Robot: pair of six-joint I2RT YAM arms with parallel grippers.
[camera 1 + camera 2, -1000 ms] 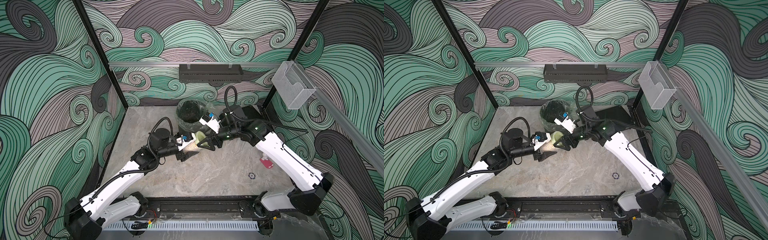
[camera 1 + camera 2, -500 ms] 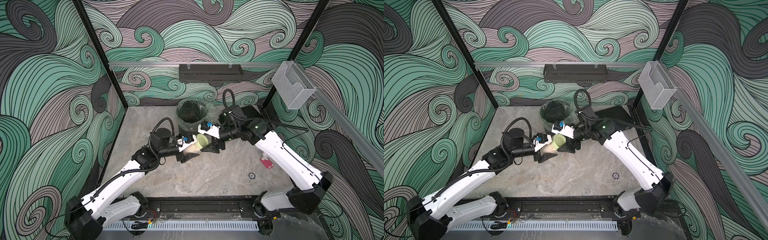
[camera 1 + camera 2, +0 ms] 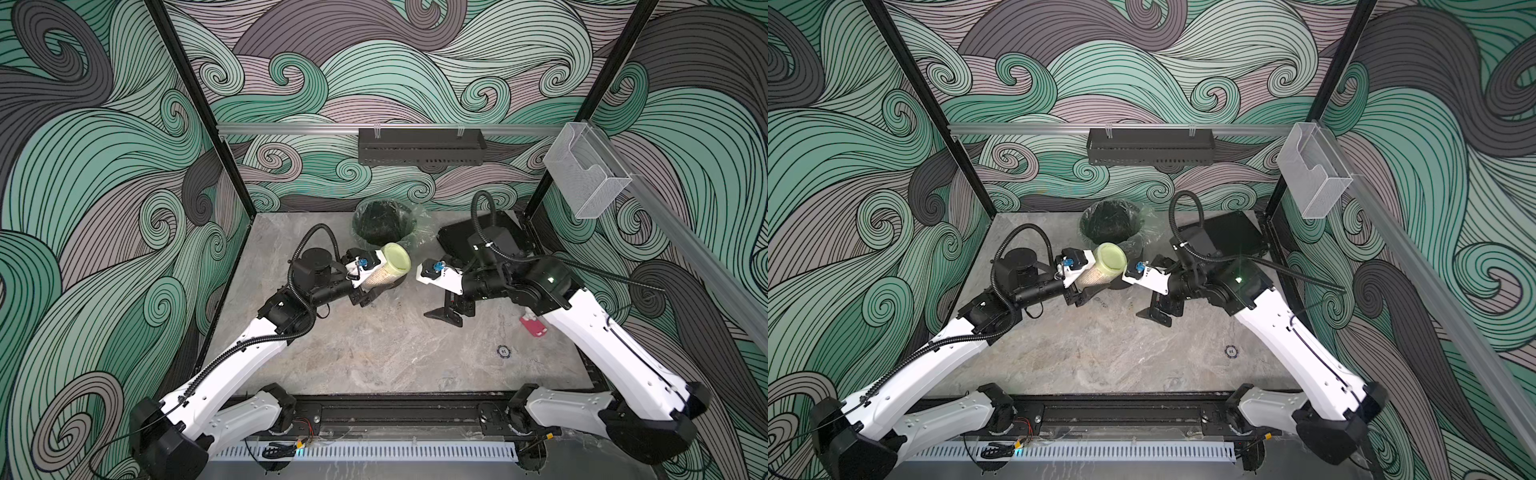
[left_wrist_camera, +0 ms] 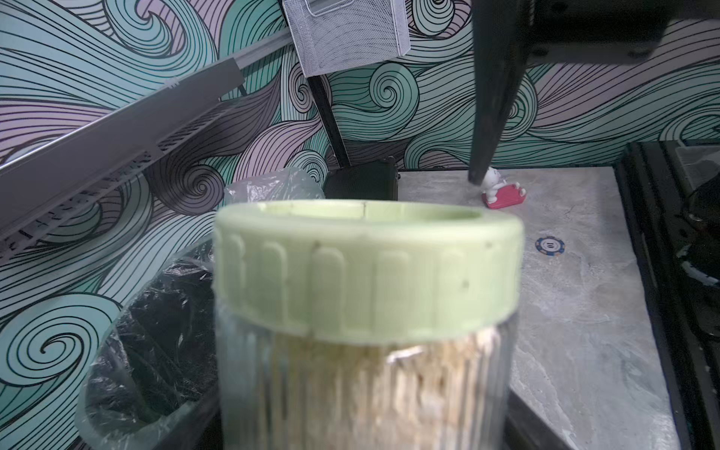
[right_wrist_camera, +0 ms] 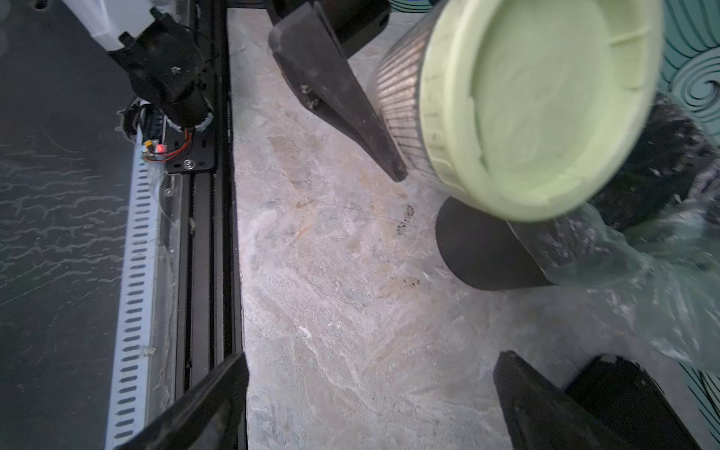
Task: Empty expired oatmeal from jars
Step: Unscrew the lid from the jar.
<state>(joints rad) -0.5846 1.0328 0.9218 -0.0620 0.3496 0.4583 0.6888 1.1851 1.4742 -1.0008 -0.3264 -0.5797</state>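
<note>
- Small clear ribbed glass jar [image 3: 380,277] with a pale yellow-green round screw lid [image 3: 397,257]: held tilted above the grey marbled table [image 3: 395,353], just in front of the bin, lid on and facing the right arm
- Pale beige flaky oatmeal [image 4: 389,389]: inside the jar, reaching up to the lid
- Left gripper [image 3: 376,280]: clamped on the glass body of the jar below the lid
- Right gripper [image 5: 372,356]: fingers spread wide with nothing between them, near the lid but not touching it
- Black waste bin with a clear plastic liner [image 3: 358,226]: upright at the back of the table
- Small red and white toy [image 3: 534,326] and round blue chip [image 3: 504,352]: on the table beside the right arm, well apart from the jar
</note>
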